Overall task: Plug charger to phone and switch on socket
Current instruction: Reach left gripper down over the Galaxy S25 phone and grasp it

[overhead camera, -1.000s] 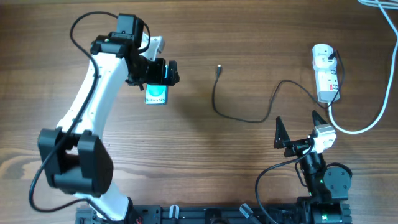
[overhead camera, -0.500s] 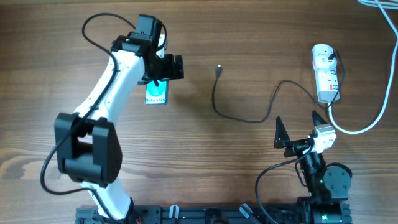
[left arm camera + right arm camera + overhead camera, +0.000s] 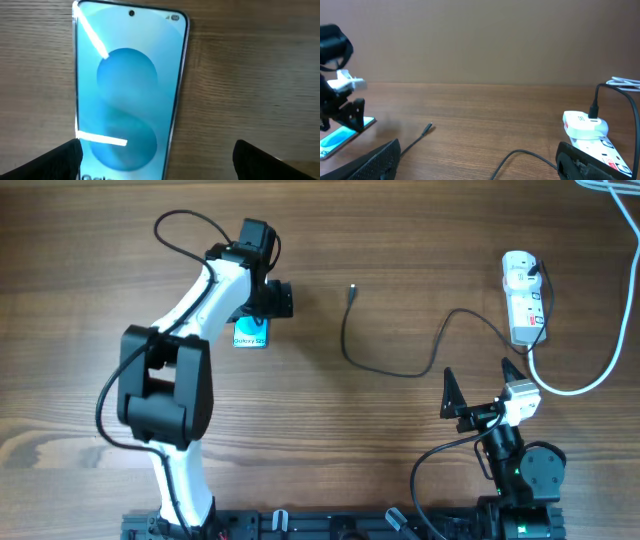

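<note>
Two arms share the wooden bench [image 3: 330, 440] in the overhead view. The left gripper [image 3: 272, 298] hangs over the far end of the phone [image 3: 251, 337], which lies flat with its long axis running from the robot's side toward the far edge. On the uncovered near end "Galaxy" can be read; the characters after it are too small to be sure of. The charger [image 3: 392, 371] loops across the middle of the bench, its connector tip [image 3: 352, 292] pointing toward the far edge, well apart from the phone and to its right. The socket [image 3: 524, 302] lies at the right, its long axis also near-to-far, with a black plug [image 3: 538, 274] in it and a white cable [image 3: 585, 388] curving away. Its markings are illegible. The right gripper [image 3: 482, 383] sits near the robot's base, fingers spread, holding nothing.

From the left wrist, the phone [image 3: 127, 95] fills the picture lengthwise, camera hole at the top, with only the tops of letters showing at the bottom edge. The left gripper [image 3: 157, 162] is spread wide, one finger on each side of the phone.

From the right wrist, the right gripper [image 3: 482, 165] is spread apart; the phone [image 3: 340, 136] lies far left, the connector tip [image 3: 426, 129] mid-bench, the socket [image 3: 587, 131] at the right.
</note>
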Robot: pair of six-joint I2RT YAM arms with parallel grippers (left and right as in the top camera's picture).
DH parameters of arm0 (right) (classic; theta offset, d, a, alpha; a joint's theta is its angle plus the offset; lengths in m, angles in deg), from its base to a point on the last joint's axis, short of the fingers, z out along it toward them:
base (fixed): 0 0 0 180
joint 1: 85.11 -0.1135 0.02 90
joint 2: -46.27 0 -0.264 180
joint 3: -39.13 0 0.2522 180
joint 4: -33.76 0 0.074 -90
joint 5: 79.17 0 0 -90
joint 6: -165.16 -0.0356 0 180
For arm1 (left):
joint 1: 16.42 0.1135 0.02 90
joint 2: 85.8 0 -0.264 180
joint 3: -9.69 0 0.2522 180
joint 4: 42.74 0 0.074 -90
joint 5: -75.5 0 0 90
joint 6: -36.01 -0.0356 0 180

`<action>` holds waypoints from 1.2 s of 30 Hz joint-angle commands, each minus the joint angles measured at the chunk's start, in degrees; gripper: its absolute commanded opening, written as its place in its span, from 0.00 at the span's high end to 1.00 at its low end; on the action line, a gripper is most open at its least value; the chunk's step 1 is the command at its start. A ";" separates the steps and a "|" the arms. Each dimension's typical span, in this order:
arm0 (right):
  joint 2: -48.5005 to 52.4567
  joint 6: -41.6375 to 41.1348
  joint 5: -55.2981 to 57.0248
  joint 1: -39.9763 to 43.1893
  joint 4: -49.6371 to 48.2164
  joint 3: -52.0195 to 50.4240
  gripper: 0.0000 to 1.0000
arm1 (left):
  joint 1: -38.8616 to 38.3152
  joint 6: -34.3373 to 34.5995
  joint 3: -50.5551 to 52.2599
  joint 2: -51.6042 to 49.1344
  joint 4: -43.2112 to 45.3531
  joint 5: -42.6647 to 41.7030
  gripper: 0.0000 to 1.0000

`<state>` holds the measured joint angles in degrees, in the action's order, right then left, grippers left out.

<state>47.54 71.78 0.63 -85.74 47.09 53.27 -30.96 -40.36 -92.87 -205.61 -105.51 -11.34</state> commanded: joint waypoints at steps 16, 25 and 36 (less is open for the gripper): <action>-0.24 -0.02 0.81 -0.17 -0.26 -0.09 0.00 | 3.87 -8.96 -1.05 -1.86 3.17 -1.77 0.05; -0.24 0.00 0.81 -0.17 -0.26 -0.09 0.00 | 3.96 -10.23 -1.05 -3.34 3.82 -1.84 0.07; -0.24 0.00 0.81 -0.17 -0.26 -0.09 0.00 | 3.91 -10.16 -1.05 -6.97 3.87 -1.86 0.20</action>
<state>47.54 71.76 0.63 -85.74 47.09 53.27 -27.18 -49.98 -93.72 -210.20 -101.58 -12.63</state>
